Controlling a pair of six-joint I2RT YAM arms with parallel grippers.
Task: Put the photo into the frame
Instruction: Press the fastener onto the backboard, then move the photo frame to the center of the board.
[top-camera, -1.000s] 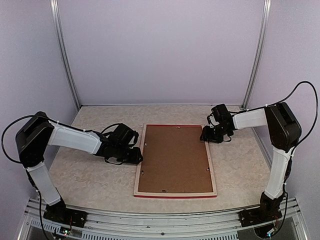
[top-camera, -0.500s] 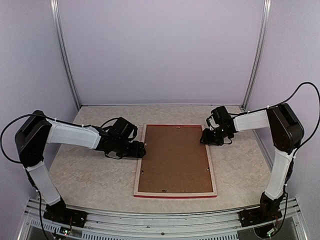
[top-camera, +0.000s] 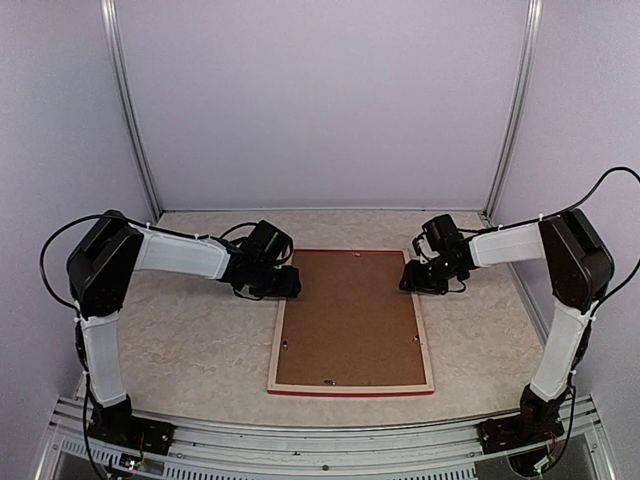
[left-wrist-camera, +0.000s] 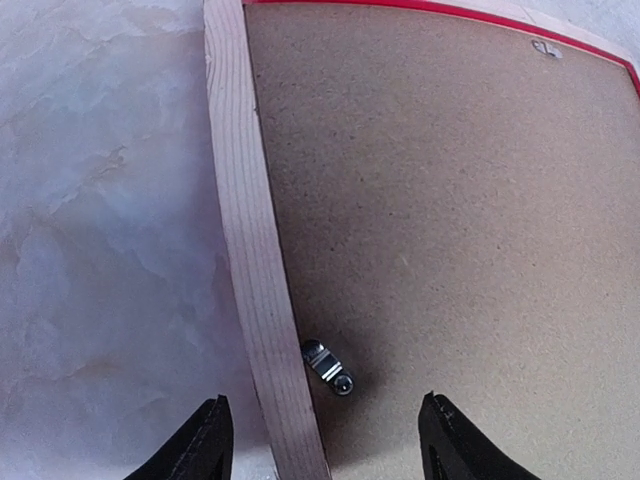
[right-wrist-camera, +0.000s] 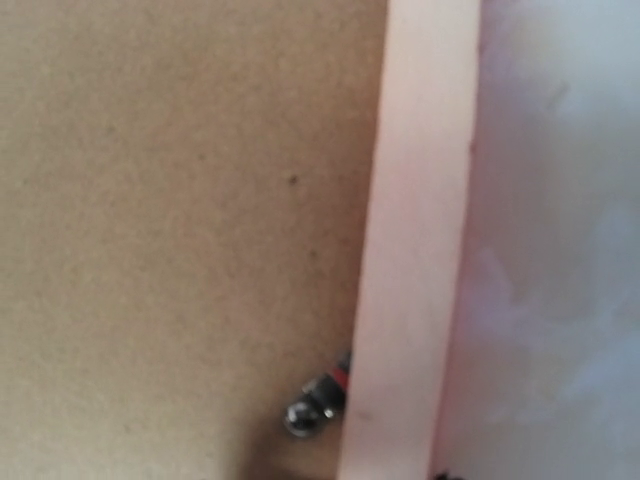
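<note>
A: What lies nearest the arm bases?

B: The frame (top-camera: 350, 388). It is flat on the counter (top-camera: 180, 340) and face down. Its near rail shows pale wood with a red strip along the outer edge. It sits mid-counter between the two arms, with its long sides running away from the bases.

A: And inside it?

B: A brown backing board (top-camera: 350, 320) fills the opening from rail to rail.

A: Where is the left hand?

B: Further back. The left arm (top-camera: 185, 258) comes in from the left side, and the left hand (top-camera: 287, 284) is over the frame's left rail, toward the far corner. Its wrist camera shows the two fingers (left-wrist-camera: 208, 445) well apart. One is over the counter and the other over the board, with the wooden rail between them, and they close on nothing. A small metal clip (left-wrist-camera: 328, 367) sits on the board against the rail's inner edge, between the fingertips.

A: And the right hand?

B: The right hand (top-camera: 412, 280) is at the right rail, about as far back as the left one. Its wrist view is close and blurred. It shows the rail, with board on one side and counter on the other, and a second clip (right-wrist-camera: 312, 405) at the rail's inner edge. The fingers barely show, so I cannot tell whether they are apart or together.

A: Beyond the hands?

B: The frame's far rail with its red edge, then a strip of counter, then the pale rear wall (top-camera: 320, 100).
</note>
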